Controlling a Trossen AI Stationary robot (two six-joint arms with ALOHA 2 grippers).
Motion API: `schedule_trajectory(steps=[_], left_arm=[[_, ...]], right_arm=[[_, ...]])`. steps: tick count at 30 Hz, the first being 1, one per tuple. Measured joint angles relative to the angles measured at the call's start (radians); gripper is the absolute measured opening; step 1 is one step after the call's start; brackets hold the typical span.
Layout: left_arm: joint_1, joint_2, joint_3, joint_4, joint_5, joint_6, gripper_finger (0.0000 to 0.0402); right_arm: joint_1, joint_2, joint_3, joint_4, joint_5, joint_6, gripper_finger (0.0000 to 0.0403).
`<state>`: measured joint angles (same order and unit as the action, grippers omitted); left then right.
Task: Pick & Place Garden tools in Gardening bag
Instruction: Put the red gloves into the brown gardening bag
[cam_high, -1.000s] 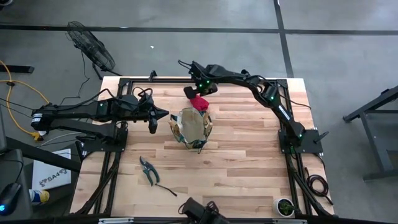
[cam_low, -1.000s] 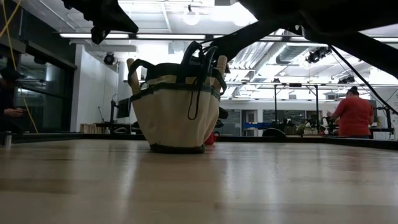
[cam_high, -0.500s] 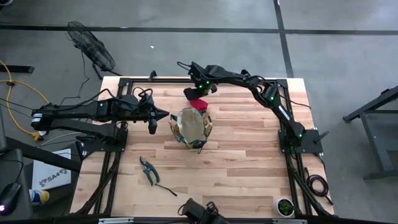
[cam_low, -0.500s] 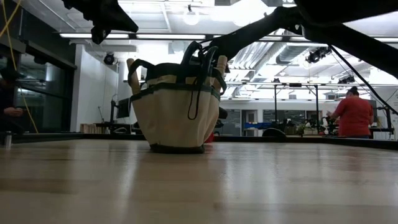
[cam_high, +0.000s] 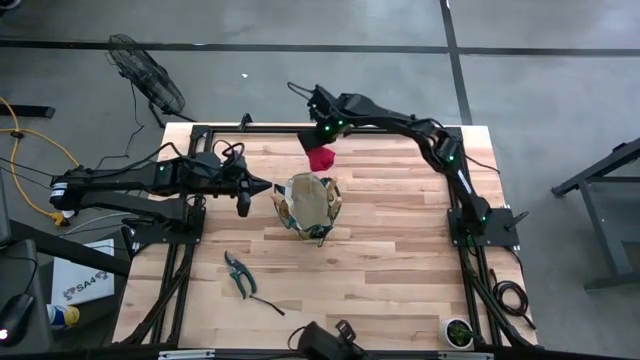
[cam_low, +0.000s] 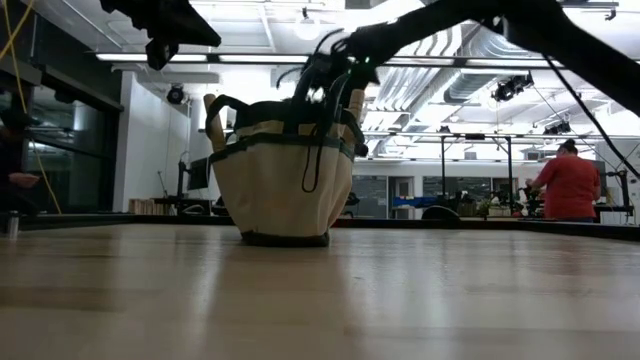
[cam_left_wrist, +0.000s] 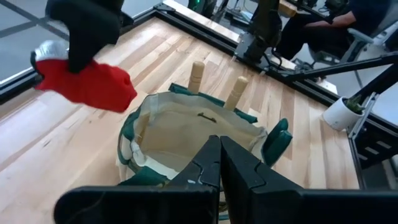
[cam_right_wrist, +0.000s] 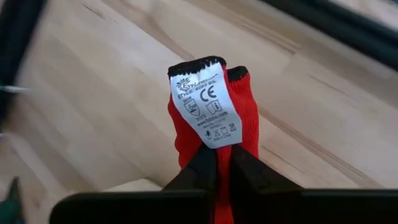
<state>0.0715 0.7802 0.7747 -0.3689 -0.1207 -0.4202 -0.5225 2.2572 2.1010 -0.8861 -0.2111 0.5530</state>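
Note:
The tan gardening bag (cam_high: 307, 203) with green trim stands upright on the table's middle. Two wooden tool handles (cam_left_wrist: 197, 74) stick up from its right side. Just beyond the bag's far side, a red glove (cam_high: 321, 157) hangs from my right gripper (cam_high: 322, 140), which is shut on it. Dark-handled pruning shears (cam_high: 237, 272) lie flat on the table toward the near left. My left gripper (cam_high: 262, 186) hovers shut and holding nothing, left of the bag and above table height. In the low view the bag (cam_low: 285, 180) hides the glove. My right gripper pinches the red glove (cam_right_wrist: 214, 146) between its two fingers, back from the cuff. The black-edged cuff with its white label (cam_right_wrist: 208, 102) sticks out past the fingertips. The fingers slant down from the far right. The glove hangs lifted clear of the table.
Black frame rails (cam_high: 250, 128) run along the table's edges. A small potted plant (cam_high: 459, 332) stands at the near right corner. A person in a red shirt (cam_low: 567, 185) works far behind the table. Bare wood lies right of the bag.
My right gripper has risen from the table just beyond the bag, carrying the red glove with it. The glove, which lay on the wood against the bag's far side, now hangs clear of the table.

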Motion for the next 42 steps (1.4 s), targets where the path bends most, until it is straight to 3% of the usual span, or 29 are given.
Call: schedule_trajectory(steps=[11, 18, 29, 42], left_arm=[[0.000, 0.000, 0.000, -0.001, -0.001, 0.003, 0.0000], [0.000, 0.000, 0.000, -0.001, -0.002, 0.022, 0.0000], [0.000, 0.000, 0.000, -0.003, -0.002, 0.031, 0.0000], [0.000, 0.000, 0.000, -0.031, -0.002, 0.031, 0.0000]], right_arm=[[0.020, -0.223, 0.000, -0.004, -0.042, 0.050, 0.0005], [0.104, -0.316, 0.001, 0.008, -0.056, 0.079, 0.0005], [0.283, -0.286, -0.001, -0.069, 0.168, 0.163, 0.0005], [0.405, -0.178, -0.009, -0.114, 0.221, 0.282, 0.0005]])
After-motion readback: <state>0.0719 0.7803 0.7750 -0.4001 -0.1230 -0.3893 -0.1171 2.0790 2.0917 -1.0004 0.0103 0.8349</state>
